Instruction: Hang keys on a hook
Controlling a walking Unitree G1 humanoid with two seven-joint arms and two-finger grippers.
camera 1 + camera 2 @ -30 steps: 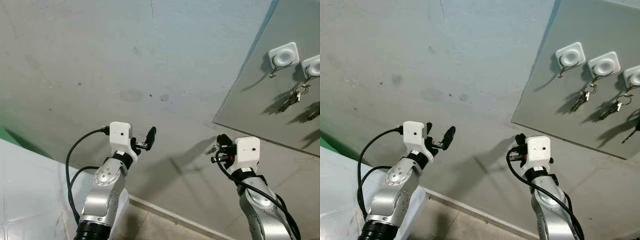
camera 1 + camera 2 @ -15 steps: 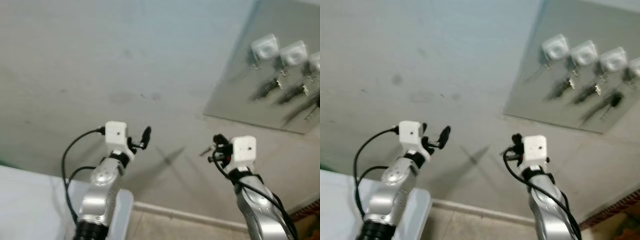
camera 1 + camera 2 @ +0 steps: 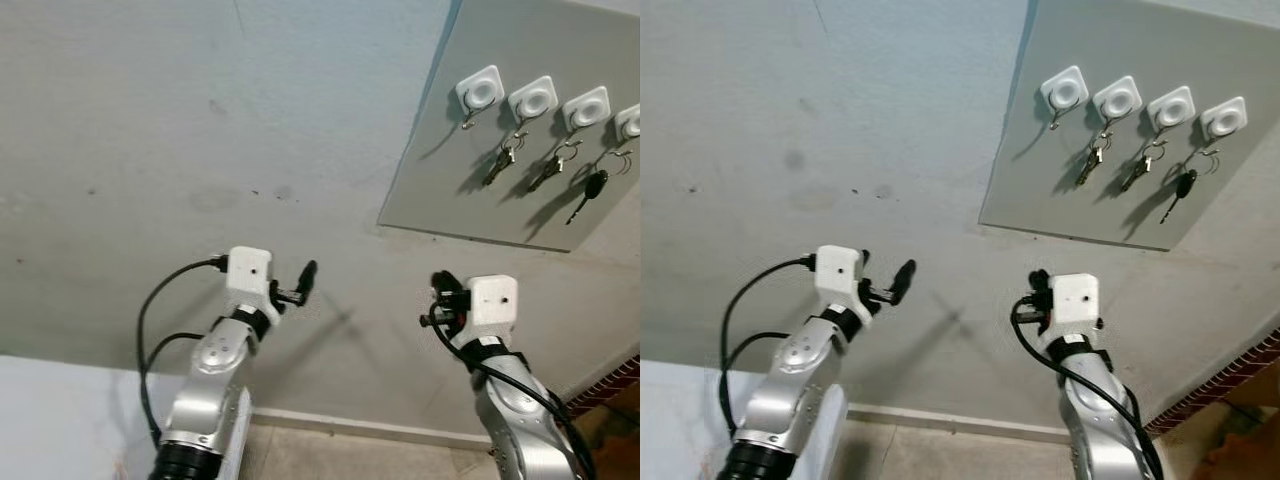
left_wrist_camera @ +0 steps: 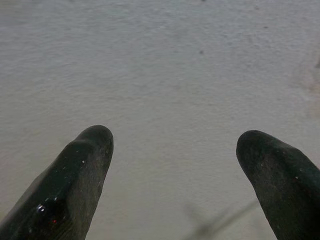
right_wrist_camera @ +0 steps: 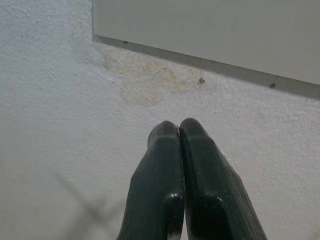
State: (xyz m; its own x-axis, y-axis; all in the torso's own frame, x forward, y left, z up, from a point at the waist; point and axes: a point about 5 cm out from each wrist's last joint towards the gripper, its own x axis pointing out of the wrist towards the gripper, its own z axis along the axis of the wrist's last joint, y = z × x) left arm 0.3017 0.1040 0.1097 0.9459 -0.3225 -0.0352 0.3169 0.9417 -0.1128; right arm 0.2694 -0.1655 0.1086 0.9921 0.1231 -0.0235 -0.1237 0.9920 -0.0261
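On rough plaster wall [image 3: 200,120], square white hooks [image 3: 480,90]; left gripper [image 4: 175,150] jaws spread; right gripper [image 5: 179,131] jaws pressed together.

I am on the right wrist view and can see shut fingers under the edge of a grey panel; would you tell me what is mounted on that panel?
Observer: The grey panel carries four white hooks in a row, higher on the wall than the right gripper.
Operator: Thank you. Is any of them free?
Observer: The leftmost hook is bare. The next two each hold a bunch of keys, and the last holds a black-headed key.
Operator: And what is the other arm doing?
Observer: The left gripper is raised at about the same height, fingers open, facing the plain wall left of the panel.
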